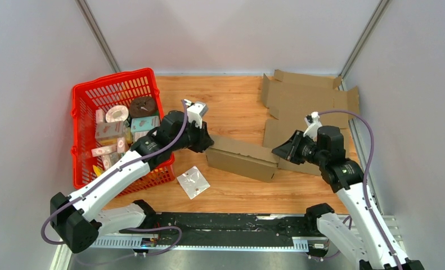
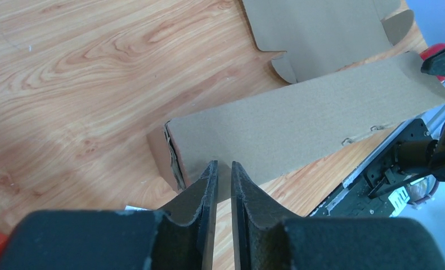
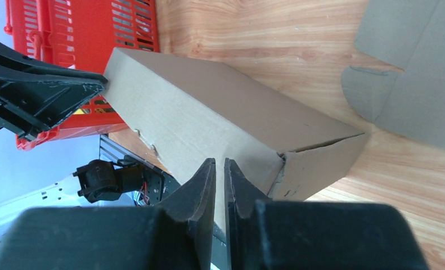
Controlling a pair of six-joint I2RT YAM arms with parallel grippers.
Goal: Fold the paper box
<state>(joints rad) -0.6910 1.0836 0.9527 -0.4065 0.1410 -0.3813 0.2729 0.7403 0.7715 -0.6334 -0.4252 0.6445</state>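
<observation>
The paper box (image 1: 242,157) is a long brown cardboard box lying on the wooden table between my two grippers. Its left end flap looks slightly ragged in the left wrist view (image 2: 310,124). Its right end face shows in the right wrist view (image 3: 208,112). My left gripper (image 1: 207,143) is at the box's left end, with its tips (image 2: 224,164) against the box's near edge. Its jaws are nearly together and nothing shows between them. My right gripper (image 1: 276,151) meets the box's right end. Those jaws (image 3: 220,161) are shut to a thin slit against the cardboard.
A flat unfolded cardboard sheet (image 1: 304,104) lies at the back right, behind the right gripper. A red basket (image 1: 82,101) full of small items stands at the left. A clear plastic packet (image 1: 193,181) lies in front of the box. A black rail (image 1: 225,225) runs along the near edge.
</observation>
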